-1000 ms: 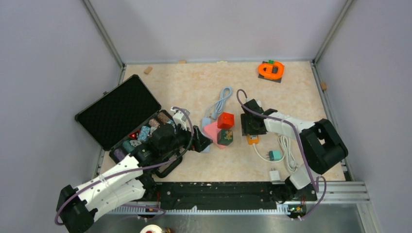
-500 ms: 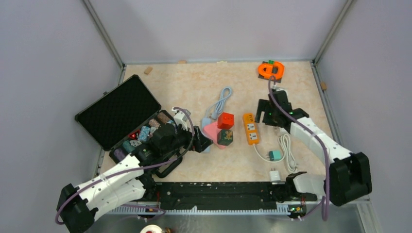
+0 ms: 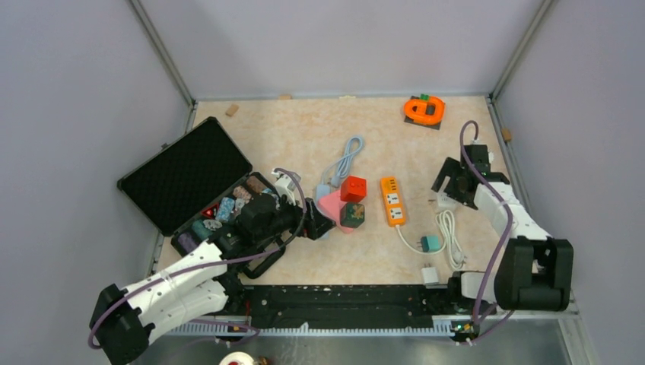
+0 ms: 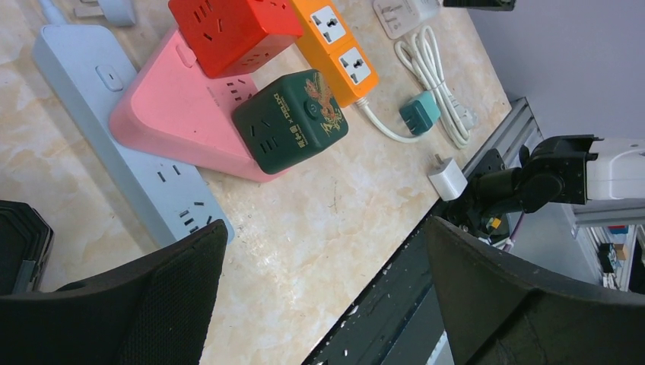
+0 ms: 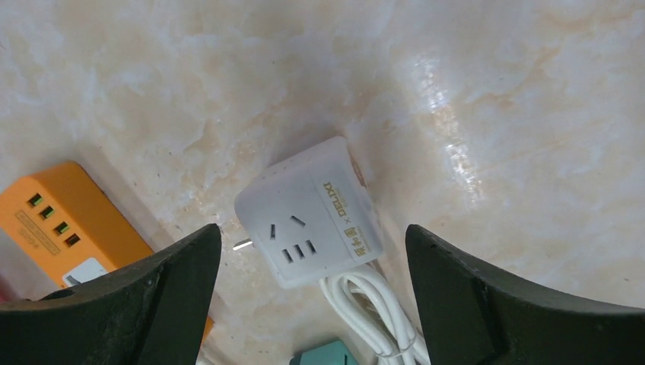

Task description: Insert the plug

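Wide-open, empty right hand [image 5: 312, 232] above a white cube socket [image 5: 308, 217] by the tabletop's [image 3: 304, 129] right edge, left hand [image 4: 325, 228] likewise spread wide holding nothing, small teal plastic plug [image 3: 430, 243] lying loose toward the near right corner, near an orange rectangular power strip [image 3: 392, 201].

The power strip [image 3: 392, 201] is glowing orange, and a dark green cube [image 3: 352, 214] with gold print is contrasting with a red cube [image 3: 353, 188]. The adapter [image 5: 310, 223] is showing white, the plug [image 3: 431, 243] teal, the table [image 3: 304, 137] beige marbling.
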Robot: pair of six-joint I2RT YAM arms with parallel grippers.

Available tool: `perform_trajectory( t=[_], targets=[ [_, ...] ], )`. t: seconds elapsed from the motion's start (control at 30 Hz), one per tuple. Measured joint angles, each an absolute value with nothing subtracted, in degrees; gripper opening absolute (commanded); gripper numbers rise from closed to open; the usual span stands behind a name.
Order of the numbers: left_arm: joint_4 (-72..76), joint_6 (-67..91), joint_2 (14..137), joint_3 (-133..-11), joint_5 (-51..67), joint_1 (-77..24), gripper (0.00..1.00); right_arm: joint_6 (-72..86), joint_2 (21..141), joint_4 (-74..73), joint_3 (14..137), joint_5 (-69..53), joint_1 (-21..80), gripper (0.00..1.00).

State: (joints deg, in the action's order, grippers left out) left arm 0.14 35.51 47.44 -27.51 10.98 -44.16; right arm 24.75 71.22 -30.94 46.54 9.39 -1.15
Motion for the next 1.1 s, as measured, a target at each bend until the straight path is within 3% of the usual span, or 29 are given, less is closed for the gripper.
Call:
perform_trajectory(
  t=[0.17, 0.53, 0.87, 1.1],
  targets=[
    [0.23, 35.86, 47.53, -27.51, 11.18, -44.16, 0.99, 23.31, 77.52, -29.63, 45.93, 2.48, -1.67, 0.76],
    [0.45, 35.9, 47.51, -27.03, 11.16, -44.01, 0.99, 22.52, 78.17, -28.12, 44.23, -1.15, -1.67, 0.16],
    [0.43, 35.97, 47.51, -27.03, 11.16, -44.01, 0.99, 20.67, 75.7, -30.17, 44.77, -2.22, 3.31, 0.0],
    [-0.45, 35.86, 47.27, -27.22, 11.16, -44.01, 0.99, 18.17, 68.16, -30.2, 46.54, -13.65, 9.28, 0.0]
  ],
)
